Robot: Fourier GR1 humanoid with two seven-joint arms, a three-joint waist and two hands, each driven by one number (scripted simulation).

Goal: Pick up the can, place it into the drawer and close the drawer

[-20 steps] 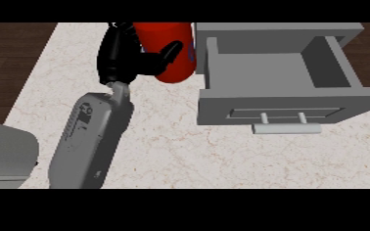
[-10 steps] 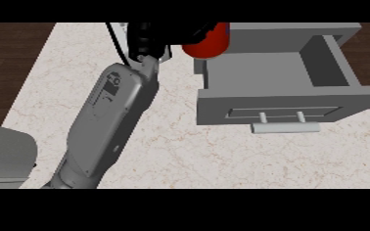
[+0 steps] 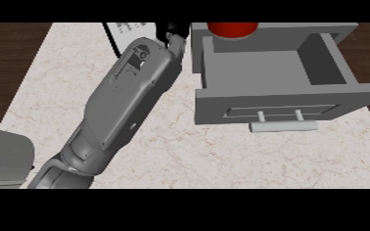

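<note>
Fingers [image 3: 173, 30] hold can [image 3: 233, 29] at open drawer's [image 3: 274, 103] back edge

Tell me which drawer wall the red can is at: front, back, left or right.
The back wall, the one opposite the handle: the red can shows at its left end, at the view's top.

The left hand [image 3: 172, 30] shows only partly at the top edge, just beside the open drawer [image 3: 217, 100]; the red can [image 3: 233, 29] is at the drawer's back wall; the grey forearm [image 3: 127, 100] lies across the marble counter [image 3: 217, 161].
</note>
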